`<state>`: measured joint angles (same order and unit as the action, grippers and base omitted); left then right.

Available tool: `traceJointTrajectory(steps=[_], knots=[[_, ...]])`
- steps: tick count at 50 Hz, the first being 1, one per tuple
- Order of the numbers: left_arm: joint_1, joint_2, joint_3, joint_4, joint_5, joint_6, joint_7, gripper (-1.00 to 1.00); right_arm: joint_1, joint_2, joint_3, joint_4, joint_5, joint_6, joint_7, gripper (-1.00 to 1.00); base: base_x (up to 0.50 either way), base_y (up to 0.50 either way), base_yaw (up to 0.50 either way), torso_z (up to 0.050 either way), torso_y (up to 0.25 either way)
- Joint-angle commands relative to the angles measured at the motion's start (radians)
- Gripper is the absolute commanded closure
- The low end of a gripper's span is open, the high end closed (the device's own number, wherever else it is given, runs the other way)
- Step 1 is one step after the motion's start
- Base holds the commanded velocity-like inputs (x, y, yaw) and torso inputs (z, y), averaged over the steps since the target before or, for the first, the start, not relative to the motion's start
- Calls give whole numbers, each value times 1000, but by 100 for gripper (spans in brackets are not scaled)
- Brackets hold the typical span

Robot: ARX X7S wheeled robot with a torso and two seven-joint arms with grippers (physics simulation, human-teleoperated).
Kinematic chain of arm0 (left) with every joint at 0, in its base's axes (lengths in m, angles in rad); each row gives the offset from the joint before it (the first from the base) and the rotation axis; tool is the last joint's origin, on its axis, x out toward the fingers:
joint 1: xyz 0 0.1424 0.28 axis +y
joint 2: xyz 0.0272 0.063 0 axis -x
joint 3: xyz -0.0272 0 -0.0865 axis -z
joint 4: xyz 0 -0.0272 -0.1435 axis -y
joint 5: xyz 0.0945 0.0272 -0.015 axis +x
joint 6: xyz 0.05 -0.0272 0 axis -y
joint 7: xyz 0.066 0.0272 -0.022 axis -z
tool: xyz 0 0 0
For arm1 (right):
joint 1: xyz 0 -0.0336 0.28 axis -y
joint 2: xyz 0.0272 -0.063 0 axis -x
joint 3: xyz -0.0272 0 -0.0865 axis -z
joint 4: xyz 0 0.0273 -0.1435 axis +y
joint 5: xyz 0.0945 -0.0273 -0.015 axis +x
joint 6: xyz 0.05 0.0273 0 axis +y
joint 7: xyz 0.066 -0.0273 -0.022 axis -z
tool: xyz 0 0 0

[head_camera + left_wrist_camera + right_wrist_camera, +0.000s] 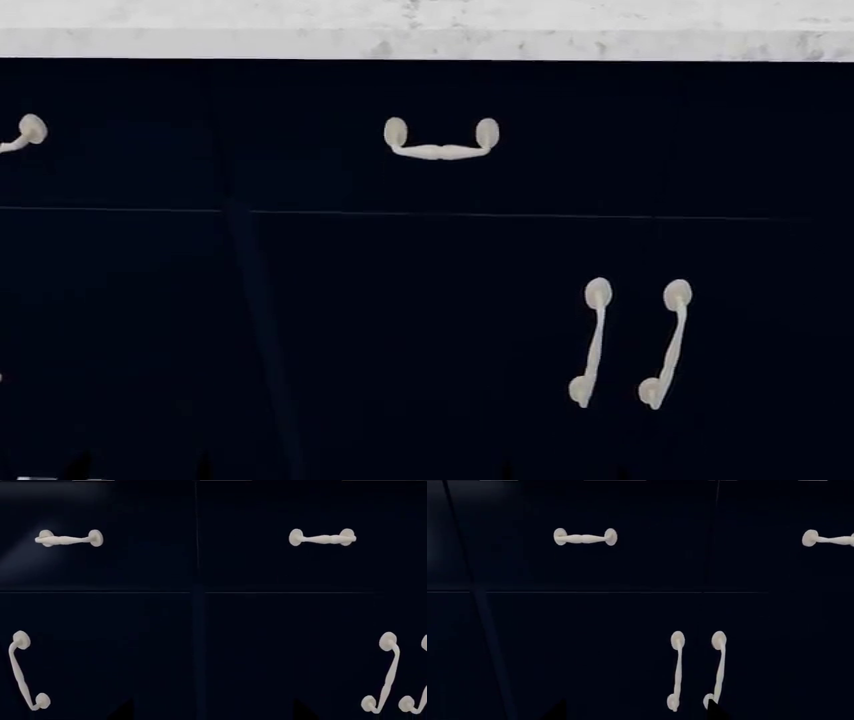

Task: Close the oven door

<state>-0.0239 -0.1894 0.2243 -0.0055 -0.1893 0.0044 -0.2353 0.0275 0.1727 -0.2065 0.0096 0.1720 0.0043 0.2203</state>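
The oven door is out of view in all three views. My left gripper shows only as two dark fingertips at the edge of the left wrist view. They stand wide apart with nothing between them, facing a navy cabinet front. My right gripper shows the same way, its dark fingertips spread wide and holding nothing. One right fingertip lines up with the lower end of a white door handle, some way in front of it.
Navy drawer fronts with white curved handles fill the head view, over cabinet doors with a pair of upright white handles. A pale marble countertop edge runs along the top. Similar drawer handles face both wrist cameras.
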Motion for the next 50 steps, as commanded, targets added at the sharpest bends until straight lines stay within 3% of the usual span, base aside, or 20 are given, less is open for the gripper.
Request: traceJointTrajectory(steps=[1,44,50], knots=[[-2,-5,7,3,-3,-4,-6,-100,2,5,-6,1,5,0,7,-100,0,0,0,-39,0],[-7,-19,24,-4,-20,5,-22,-100,6,22,-30,2,21,-2,27,-100,0,0,0,-43,0],[-8,-22,27,-1,-21,2,-26,-100,7,24,-32,3,22,-4,31,-100,0,0,0,-5,0]])
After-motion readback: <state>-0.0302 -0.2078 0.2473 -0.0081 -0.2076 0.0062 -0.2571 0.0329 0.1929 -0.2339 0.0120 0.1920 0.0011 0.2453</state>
